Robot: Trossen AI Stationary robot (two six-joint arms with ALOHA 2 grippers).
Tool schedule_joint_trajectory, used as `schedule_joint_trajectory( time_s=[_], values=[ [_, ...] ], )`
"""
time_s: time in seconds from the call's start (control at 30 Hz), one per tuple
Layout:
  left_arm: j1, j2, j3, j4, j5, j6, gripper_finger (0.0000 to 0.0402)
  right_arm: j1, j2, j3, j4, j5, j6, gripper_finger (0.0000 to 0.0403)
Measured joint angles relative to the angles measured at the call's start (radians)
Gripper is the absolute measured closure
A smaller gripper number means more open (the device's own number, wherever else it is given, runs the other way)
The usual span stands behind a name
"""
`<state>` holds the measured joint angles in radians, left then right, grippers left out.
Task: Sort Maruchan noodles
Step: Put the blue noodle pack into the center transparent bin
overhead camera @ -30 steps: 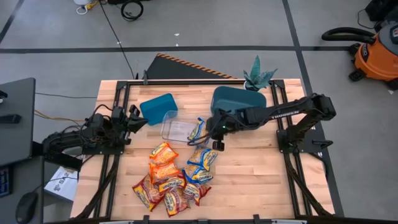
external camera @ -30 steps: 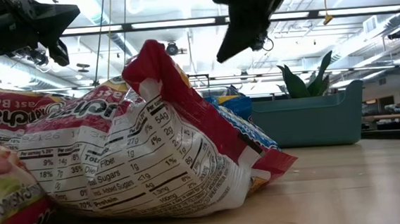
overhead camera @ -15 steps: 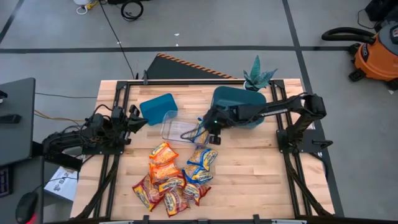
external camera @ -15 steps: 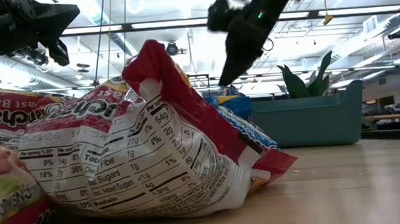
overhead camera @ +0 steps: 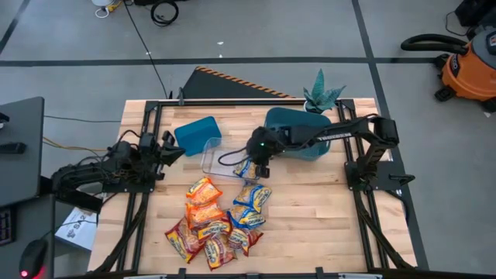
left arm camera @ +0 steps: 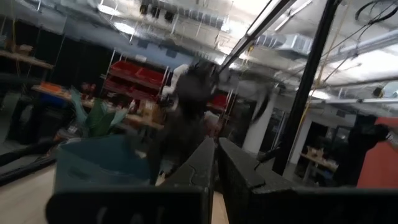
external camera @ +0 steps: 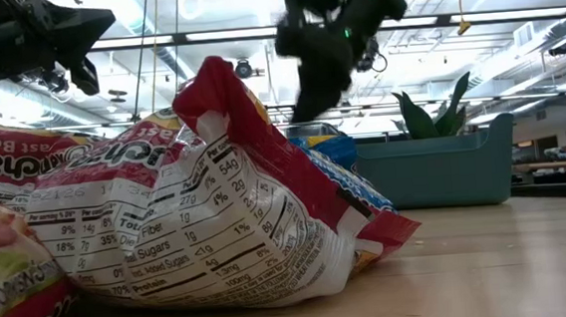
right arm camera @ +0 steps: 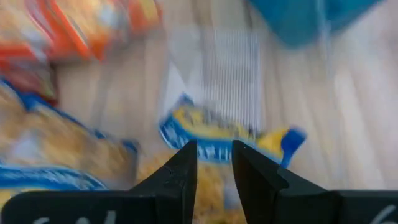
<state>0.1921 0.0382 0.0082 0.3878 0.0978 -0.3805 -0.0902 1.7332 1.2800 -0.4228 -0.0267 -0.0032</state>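
Right gripper (overhead camera: 261, 165) sits at frame centre in the high view, over the blue-and-yellow packet (overhead camera: 246, 166) lying at the right edge of the clear tray (overhead camera: 214, 157). Its wrist view shows the fingers (right arm camera: 180, 171) parted a little above that packet, nothing grasped. Remaining noodle packets (overhead camera: 213, 225) are heaped lower centre on the table (overhead camera: 310, 217). Small teal bin (overhead camera: 198, 134) upper left of the tray, large teal bin (overhead camera: 298, 124) upper right. Left gripper (overhead camera: 165, 147) waits at mid-left, clenched and empty.
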Motion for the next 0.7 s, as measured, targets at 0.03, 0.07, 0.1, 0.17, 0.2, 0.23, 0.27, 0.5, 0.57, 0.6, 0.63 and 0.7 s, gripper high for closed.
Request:
schedule_joint_trajectory(
  time_s=[0.03,0.07,0.1,0.17,0.2,0.23,0.27,0.5,0.57,0.6,0.63,0.7],
  values=[
    [0.0,0.003,0.0,-0.002,0.001,0.0,0.0377,0.005,-0.011,0.014,0.007,0.0,0.0,0.0296],
    [0.0,0.004,0.0,0.001,0.001,0.0,0.0377,0.011,-0.02,0.028,0.015,0.002,0.0,0.0296],
    [0.0,0.005,0.0,0.002,0.001,0.0,0.0377,0.018,-0.026,0.041,0.015,0.004,0.001,0.0296],
    [0.0,0.008,0.0,-0.002,0.001,0.0,0.0377,0.038,-0.032,0.065,0.01,0.003,0.011,0.0296],
    [0.0,0.008,0.0,0.0,0.001,0.0,0.0377,0.053,-0.032,0.076,0.011,-0.003,0.018,0.0296],
    [0.0,0.007,0.0,0.001,0.0,0.0,0.0377,0.07,-0.032,0.083,0.012,-0.016,0.024,0.0296],
    [0.0,0.007,0.0,-0.001,0.0,0.0,0.0377,0.091,-0.032,0.088,0.01,-0.027,0.027,0.0296],
    [0.0,0.007,0.0,0.003,0.0,0.0,0.0377,0.255,-0.032,0.09,0.026,-0.012,0.006,0.0296],
    [0.0,0.007,0.0,0.003,0.0,0.0,0.0377,0.295,-0.033,0.073,0.047,0.006,-0.008,0.0296],
    [0.0,0.007,0.0,0.003,0.001,0.0,0.0377,0.313,-0.033,0.061,0.056,0.008,-0.018,0.0295],
    [0.0,0.007,0.0,0.002,0.001,0.0,0.0377,0.329,-0.033,0.049,0.063,0.008,-0.023,0.0293],
    [0.0,0.007,0.0,0.003,0.001,0.0,0.0377,0.353,-0.033,0.025,0.094,0.007,-0.024,0.0287]
  ],
)
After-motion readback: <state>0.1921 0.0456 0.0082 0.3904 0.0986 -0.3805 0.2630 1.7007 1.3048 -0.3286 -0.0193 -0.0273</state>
